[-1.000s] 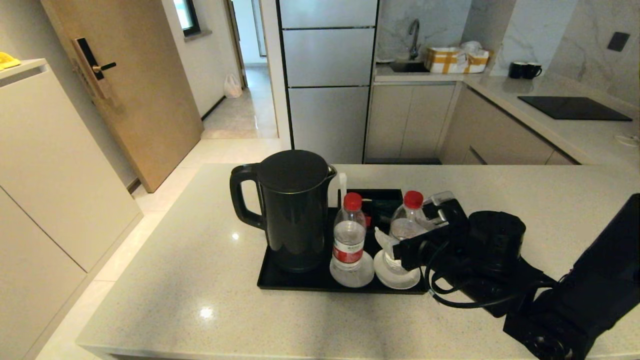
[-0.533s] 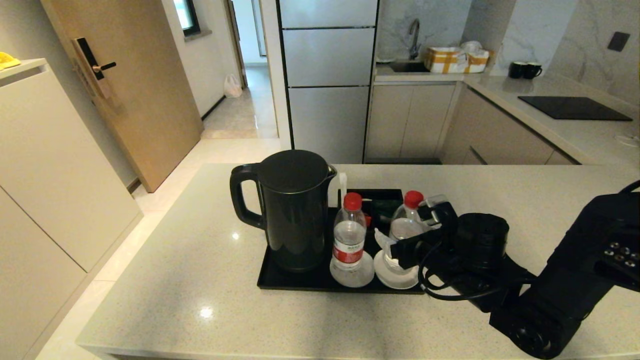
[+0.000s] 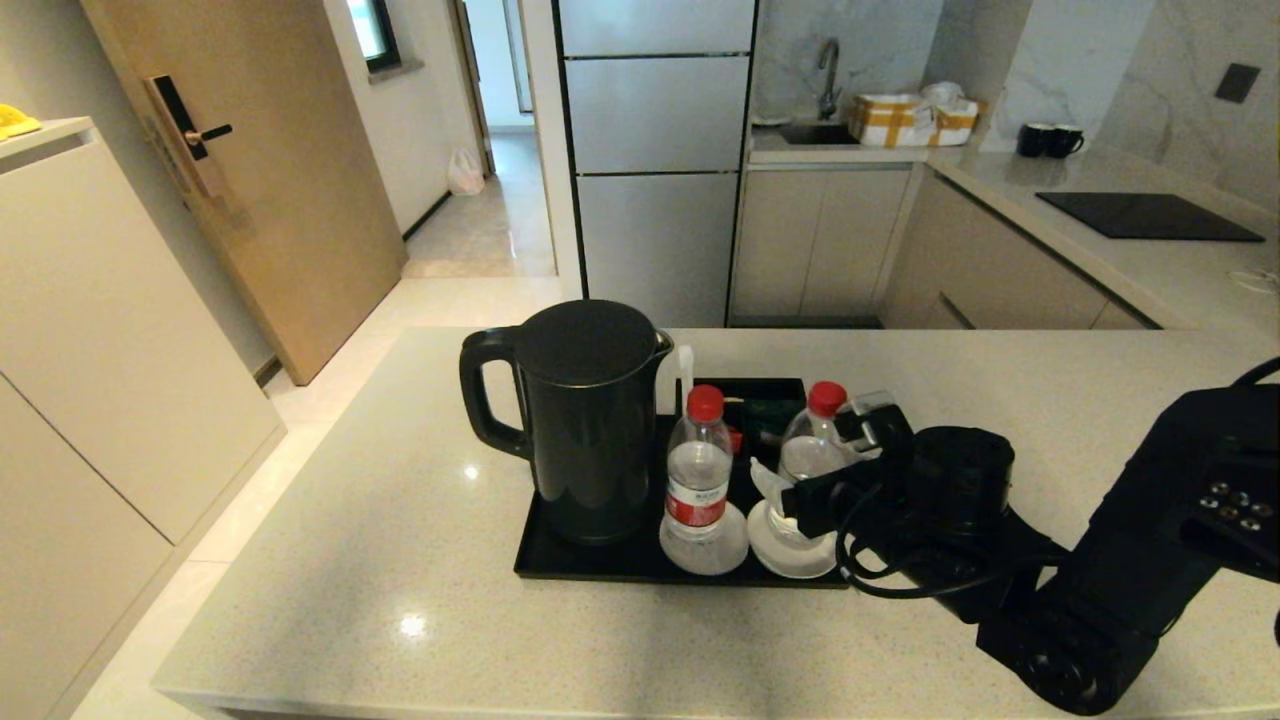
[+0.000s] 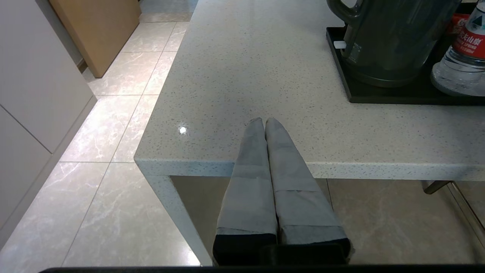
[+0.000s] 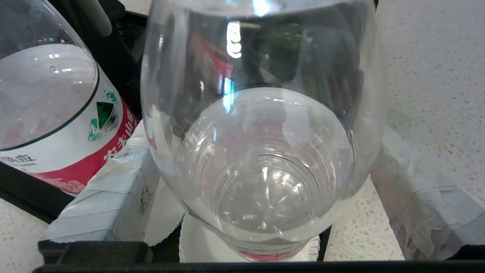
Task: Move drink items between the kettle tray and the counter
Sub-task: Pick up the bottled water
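The right-hand bottle [image 3: 812,440] stands on a white coaster [image 3: 790,550] on the black tray [image 3: 560,565], and the right gripper [image 3: 815,470] reaches in level with its fingers [image 5: 110,197] spread either side of it, not squeezing. Just beyond the gripper's far finger stands the second bottle [image 3: 697,480] on its own coaster, then the kettle [image 3: 585,420]. The tray sits on the counter [image 3: 400,560]. The left gripper [image 4: 265,123] hangs at the counter's near edge, fingers pressed together.
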Robot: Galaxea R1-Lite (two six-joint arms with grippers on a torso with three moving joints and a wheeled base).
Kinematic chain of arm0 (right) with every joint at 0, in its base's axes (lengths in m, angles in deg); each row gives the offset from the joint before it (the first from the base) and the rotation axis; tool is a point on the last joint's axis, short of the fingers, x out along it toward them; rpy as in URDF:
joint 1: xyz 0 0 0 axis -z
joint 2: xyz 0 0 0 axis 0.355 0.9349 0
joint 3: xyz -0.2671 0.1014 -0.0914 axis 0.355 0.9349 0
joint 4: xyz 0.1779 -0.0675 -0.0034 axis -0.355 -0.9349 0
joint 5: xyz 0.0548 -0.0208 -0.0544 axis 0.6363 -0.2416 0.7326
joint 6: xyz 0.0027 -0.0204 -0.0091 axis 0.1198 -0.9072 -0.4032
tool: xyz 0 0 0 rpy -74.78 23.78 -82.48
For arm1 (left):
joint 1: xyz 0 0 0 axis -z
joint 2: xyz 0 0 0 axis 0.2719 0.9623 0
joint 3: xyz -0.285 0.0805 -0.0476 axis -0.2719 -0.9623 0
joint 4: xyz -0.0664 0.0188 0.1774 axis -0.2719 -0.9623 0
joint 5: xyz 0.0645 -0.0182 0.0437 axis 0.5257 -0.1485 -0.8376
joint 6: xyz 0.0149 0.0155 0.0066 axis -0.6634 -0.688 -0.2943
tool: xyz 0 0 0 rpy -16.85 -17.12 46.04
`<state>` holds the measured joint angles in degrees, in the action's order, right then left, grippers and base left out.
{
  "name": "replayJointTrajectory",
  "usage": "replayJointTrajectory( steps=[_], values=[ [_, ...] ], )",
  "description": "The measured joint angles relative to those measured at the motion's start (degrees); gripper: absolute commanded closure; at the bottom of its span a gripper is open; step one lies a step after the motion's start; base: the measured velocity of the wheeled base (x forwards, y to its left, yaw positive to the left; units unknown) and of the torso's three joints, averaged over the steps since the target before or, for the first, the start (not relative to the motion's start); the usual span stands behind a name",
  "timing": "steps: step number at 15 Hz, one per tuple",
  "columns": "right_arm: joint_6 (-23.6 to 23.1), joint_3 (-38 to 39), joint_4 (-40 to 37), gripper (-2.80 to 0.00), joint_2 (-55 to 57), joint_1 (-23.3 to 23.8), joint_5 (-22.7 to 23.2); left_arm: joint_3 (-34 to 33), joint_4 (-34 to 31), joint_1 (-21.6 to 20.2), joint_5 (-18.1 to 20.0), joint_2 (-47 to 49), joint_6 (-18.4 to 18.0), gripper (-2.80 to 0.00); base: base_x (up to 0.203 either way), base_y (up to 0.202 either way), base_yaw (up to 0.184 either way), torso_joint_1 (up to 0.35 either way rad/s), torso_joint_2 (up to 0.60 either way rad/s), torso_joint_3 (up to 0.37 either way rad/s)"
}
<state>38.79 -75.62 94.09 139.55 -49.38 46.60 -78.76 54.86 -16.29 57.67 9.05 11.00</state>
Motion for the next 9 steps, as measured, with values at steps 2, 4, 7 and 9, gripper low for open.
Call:
replayJointTrajectory(
  steps=[2, 4, 7, 9],
  values=[
    [0.0, -0.1, -0.1, -2.8, 0.0, 0.0, 0.0, 0.0, 0.0, -0.1, 0.0, 0.0, 0.0, 0.0, 0.0, 0.0, 0.0, 0.0, 0.0, 0.0],
    [0.1, -0.1, -0.3, 0.0, 0.1, 0.1, -0.2, 0.0, 0.0, 0.0, 0.0, 0.0, 0.0, 0.0, 0.0, 0.0, 0.0, 0.0, 0.0, 0.0],
    [0.3, -0.2, -0.3, 0.0, 0.1, 0.1, -0.2, 0.0, 0.0, 0.0, 0.0, 0.0, 0.0, 0.0, 0.0, 0.0, 0.0, 0.0, 0.0, 0.0],
    [0.4, -0.2, -0.3, 0.0, 0.0, 0.2, -0.2, 0.0, 0.0, 0.0, 0.0, 0.0, 0.0, 0.0, 0.0, 0.0, 0.0, 0.0, 0.0, 0.0]
  ],
)
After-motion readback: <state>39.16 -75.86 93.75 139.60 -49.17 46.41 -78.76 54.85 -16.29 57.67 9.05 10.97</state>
